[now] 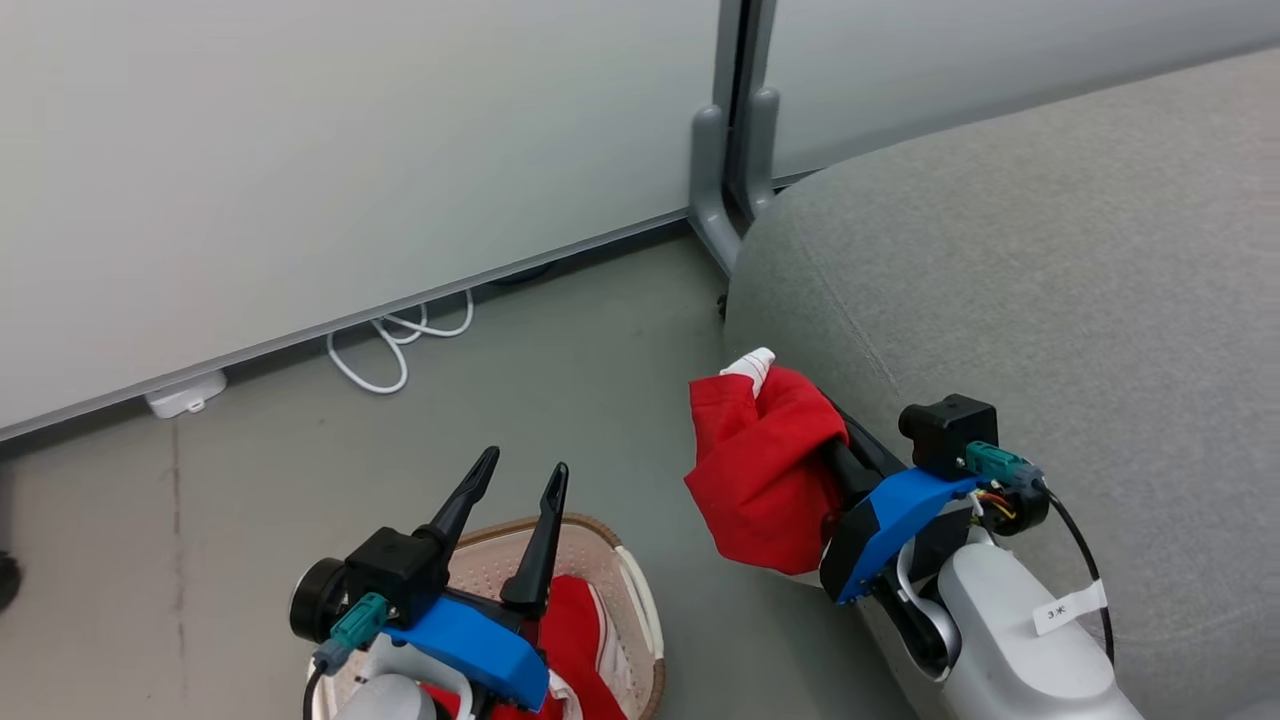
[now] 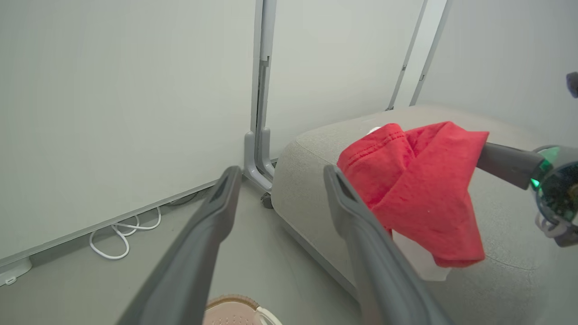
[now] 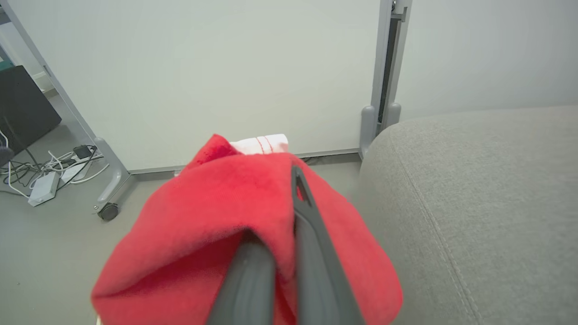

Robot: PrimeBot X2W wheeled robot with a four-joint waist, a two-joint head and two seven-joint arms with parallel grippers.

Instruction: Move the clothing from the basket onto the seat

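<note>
Right gripper (image 3: 291, 205) is clamped on a red garment (image 1: 760, 470) at the seat (image 1: 1050, 300) edge. Left gripper (image 1: 525, 465) hangs wide open, empty, above the basket (image 1: 603, 527).

Holds left gripper (image 1: 526, 460) at the near left, 2 dark fingers spread well apart, tips pointing far. Reaches in from the near right with pale right forearm (image 1: 1000, 640) angled left, right gripper (image 1: 838, 462) clamped on the clothing (image 1: 760, 470), 2 fingers close together.
</note>
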